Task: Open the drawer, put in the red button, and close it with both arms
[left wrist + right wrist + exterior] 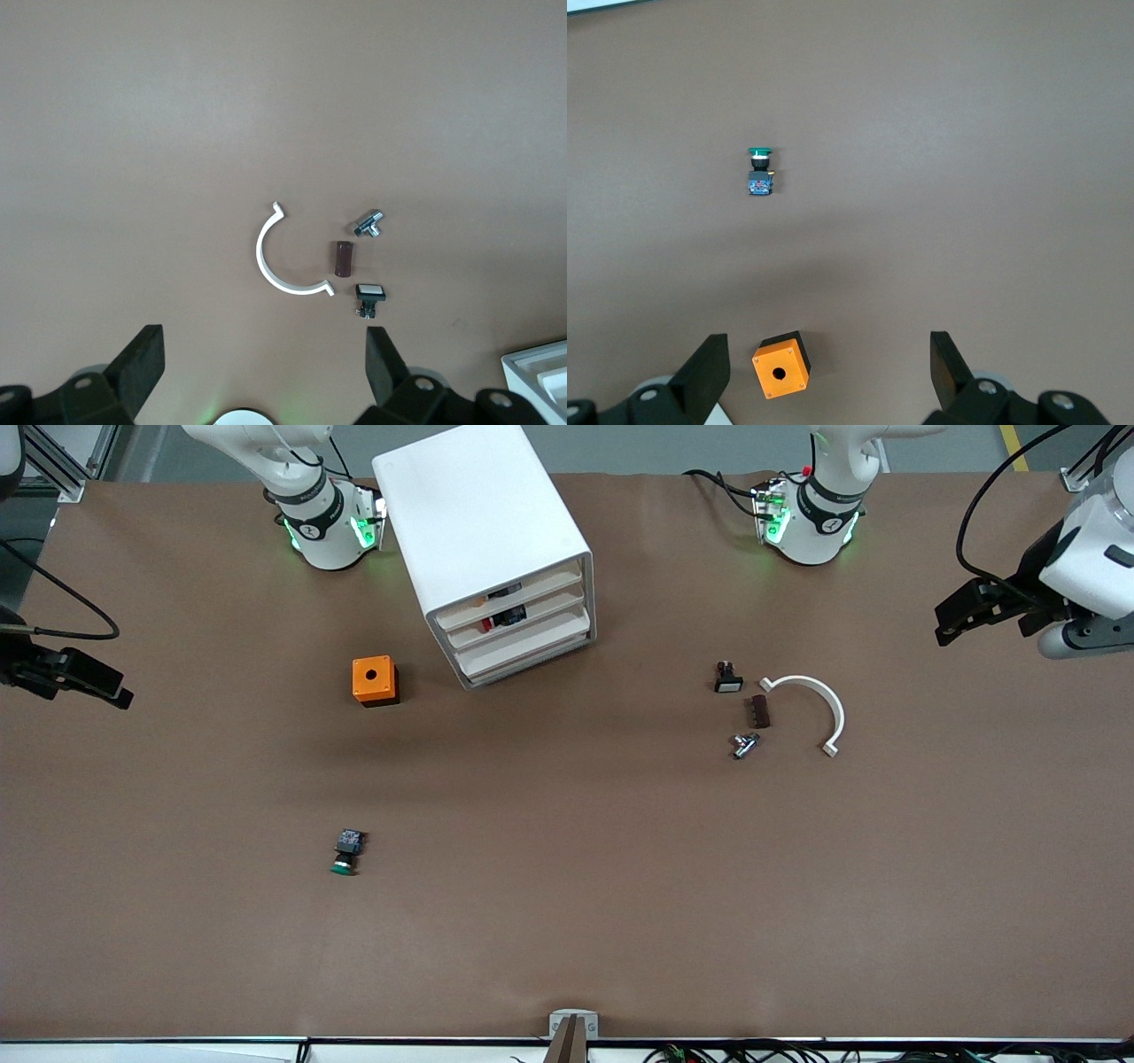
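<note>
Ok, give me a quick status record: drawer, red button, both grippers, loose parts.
drawer: middle cream-fronted drawer of the white box cabinet, looks pushed in
red button: red-capped push-button, glimpsed inside that drawer
left gripper: open, over the brown table at the left arm's end
right gripper: open, over the right arm's end
loose: green-capped push-button; orange box with a hole

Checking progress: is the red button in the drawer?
Yes: the red button lies in the drawer, flush with the other fronts.
</note>
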Motion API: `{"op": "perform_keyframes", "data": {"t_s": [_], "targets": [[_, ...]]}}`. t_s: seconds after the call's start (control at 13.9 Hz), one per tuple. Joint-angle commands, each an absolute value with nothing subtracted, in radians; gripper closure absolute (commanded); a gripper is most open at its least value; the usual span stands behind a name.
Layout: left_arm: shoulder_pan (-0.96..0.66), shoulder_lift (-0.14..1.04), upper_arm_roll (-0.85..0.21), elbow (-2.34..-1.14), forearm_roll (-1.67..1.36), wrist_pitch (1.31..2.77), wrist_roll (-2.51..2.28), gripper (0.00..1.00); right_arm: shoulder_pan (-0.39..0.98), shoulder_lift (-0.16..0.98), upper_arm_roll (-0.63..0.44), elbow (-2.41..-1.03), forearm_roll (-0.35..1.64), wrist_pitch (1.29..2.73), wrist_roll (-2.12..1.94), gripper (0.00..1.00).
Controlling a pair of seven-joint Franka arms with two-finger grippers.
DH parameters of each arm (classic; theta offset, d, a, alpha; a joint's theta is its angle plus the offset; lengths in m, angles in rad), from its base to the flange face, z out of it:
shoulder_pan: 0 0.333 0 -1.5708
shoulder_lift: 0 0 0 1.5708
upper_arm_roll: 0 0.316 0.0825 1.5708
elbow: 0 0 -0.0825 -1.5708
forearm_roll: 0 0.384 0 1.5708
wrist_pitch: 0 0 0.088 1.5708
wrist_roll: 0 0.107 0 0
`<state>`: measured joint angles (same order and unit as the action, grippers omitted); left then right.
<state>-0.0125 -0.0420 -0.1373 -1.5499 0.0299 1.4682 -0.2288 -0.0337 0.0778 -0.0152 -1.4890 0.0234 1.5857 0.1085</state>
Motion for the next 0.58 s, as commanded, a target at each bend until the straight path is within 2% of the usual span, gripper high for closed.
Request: {"op": "perform_keyframes", "data": {"t_s": [0.0,0.22,0.51], "targets": [[-0.006,-0.142,-0.135,-1.670,0.018,1.517,-0.204,0.00,-0.043,0.081,-0.008,-1.477,0.009,1.582,0.109,0.00],[-0.006,-0.164,-0.135,-1.693,0.018,1.523,-0.204,0.00,-0.043,0.081,-0.008,-1.477,0.009,1.582,0.109,0.00],[-0.003,-0.123,-0.137,-1.651,0.020,1.516,-0.204,0.00,-0.043,0.081,-0.008,-1.477,0.009,1.582,0.109,0.00]]}}
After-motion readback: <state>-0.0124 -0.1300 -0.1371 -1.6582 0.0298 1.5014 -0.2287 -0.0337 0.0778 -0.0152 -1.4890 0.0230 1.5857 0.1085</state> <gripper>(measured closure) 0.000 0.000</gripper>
